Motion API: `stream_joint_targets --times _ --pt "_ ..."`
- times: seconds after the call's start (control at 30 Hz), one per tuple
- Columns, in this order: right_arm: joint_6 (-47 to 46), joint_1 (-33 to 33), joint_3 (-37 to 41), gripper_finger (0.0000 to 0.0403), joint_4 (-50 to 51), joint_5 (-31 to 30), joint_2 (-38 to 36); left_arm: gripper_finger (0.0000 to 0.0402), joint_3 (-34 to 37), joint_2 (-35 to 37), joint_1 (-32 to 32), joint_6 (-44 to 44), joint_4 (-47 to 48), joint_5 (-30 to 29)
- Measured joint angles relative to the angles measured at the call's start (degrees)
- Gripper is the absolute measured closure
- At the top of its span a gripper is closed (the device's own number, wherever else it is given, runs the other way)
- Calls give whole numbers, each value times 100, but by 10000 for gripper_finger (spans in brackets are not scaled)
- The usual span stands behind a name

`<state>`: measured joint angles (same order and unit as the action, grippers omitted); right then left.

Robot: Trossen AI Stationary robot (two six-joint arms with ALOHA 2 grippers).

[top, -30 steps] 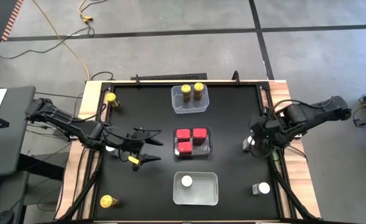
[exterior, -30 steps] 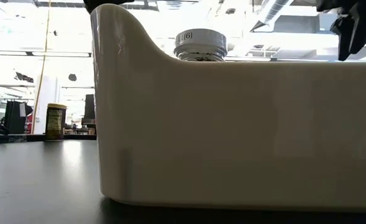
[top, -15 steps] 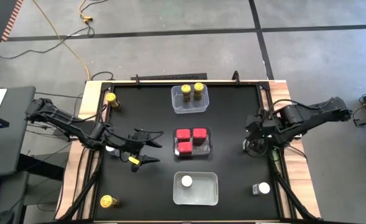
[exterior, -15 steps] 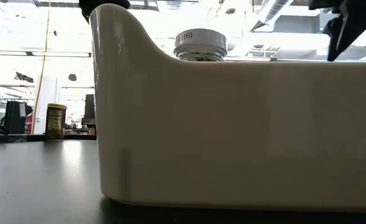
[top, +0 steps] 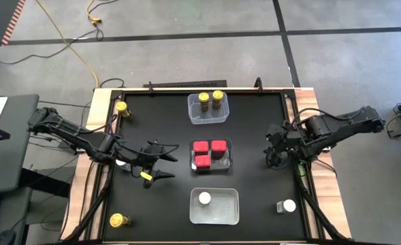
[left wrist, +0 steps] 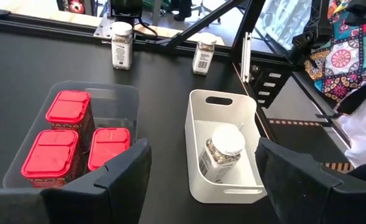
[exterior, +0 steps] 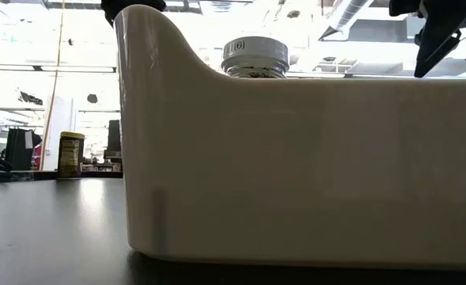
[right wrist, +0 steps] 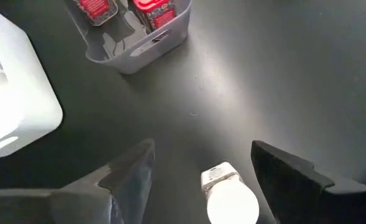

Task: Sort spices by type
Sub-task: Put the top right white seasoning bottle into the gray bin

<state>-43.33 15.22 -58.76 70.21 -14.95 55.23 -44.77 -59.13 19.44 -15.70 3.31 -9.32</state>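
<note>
Black table [top: 254,197] holds three sorting tubs; right gripper [right wrist: 201,165] spread wide above a white-capped jar [right wrist: 230,198]; left gripper [left wrist: 198,168] apart, empty.

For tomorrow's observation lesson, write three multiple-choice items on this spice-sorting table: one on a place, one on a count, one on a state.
1. Where does the tub of red tins stand?
A. between the other two tubs
B. at a table corner
C. off the table

2. How many yellow-capped jars are in the far tub?
A. none
B. two
C. four

3. How is the right gripper?
A. shut on a red tin
C. shut on nothing
B. open above a white-capped jar

Answers: 1 A, the high view shows it midway in the row of tubs. 2 B, two yellow caps show inside it. 3 B, the right wrist view shows the fingers spread either side of the jar, not touching it.
</note>
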Motion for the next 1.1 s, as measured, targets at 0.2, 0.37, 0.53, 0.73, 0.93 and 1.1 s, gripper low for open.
stream_joint_targets --times 0.2,0.37,0.53,0.73,0.93,1.1 --pt "-13 0 0 106 -54 1 2 125 0 0 -12 143 -15 -24" --pt "295 -95 -2 106 -42 1 2 125 0 0 -151 106 -13 -222" --pt "550 -138 -2 106 -30 1 2 125 0 46 -374 73 10 -226" --pt "492 -366 -7 86 322 87 2 125 0 317 -567 331 46 -218" --pt "863 -529 -9 19 771 199 35 125 -2 586 -666 432 292 -210" --pt "1177 -525 -9 13 748 202 32 125 -2 569 -671 361 371 -208"
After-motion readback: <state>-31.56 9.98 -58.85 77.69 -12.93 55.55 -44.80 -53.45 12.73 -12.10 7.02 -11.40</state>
